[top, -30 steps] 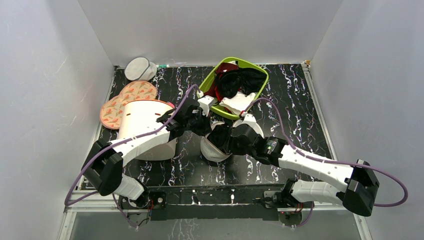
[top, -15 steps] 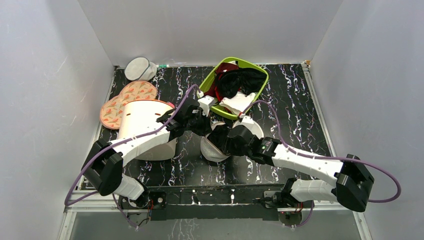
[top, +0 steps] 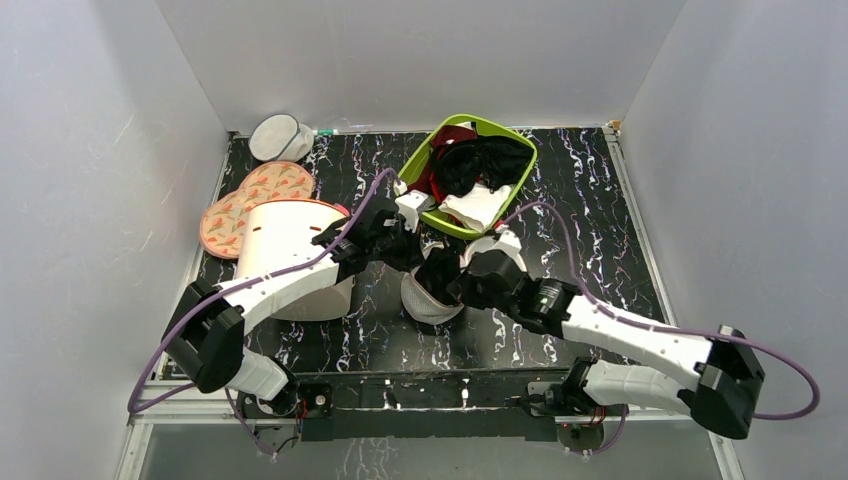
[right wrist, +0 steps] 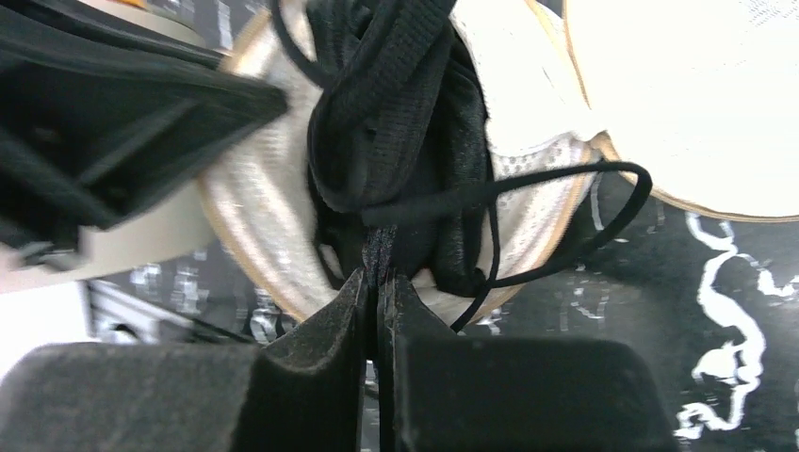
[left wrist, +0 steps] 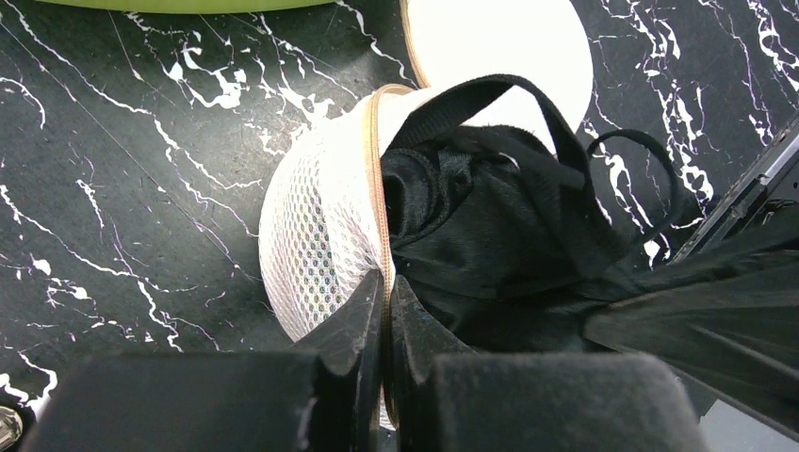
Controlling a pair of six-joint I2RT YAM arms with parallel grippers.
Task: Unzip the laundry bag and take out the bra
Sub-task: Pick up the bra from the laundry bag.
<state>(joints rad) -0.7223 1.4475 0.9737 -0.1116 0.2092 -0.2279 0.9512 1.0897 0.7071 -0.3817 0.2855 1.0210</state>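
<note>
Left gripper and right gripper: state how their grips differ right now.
The left gripper pinches the tan zip rim of the laundry bag; the right gripper pinches black cloth of the bra spilling from it. In the top view the left gripper meets the bag from its left, the right gripper from its right. Both are shut.

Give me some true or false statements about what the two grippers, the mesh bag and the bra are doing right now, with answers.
1. The laundry bag is unzipped and open. True.
2. The left gripper hangs open above it. False: it is shut on the bag's rim.
3. The right gripper pinches black fabric of the bra. True.
4. The bra is fully out of the bag. False: part of it sits inside.
5. The green basket is empty. False: it holds dark clothes.
</note>
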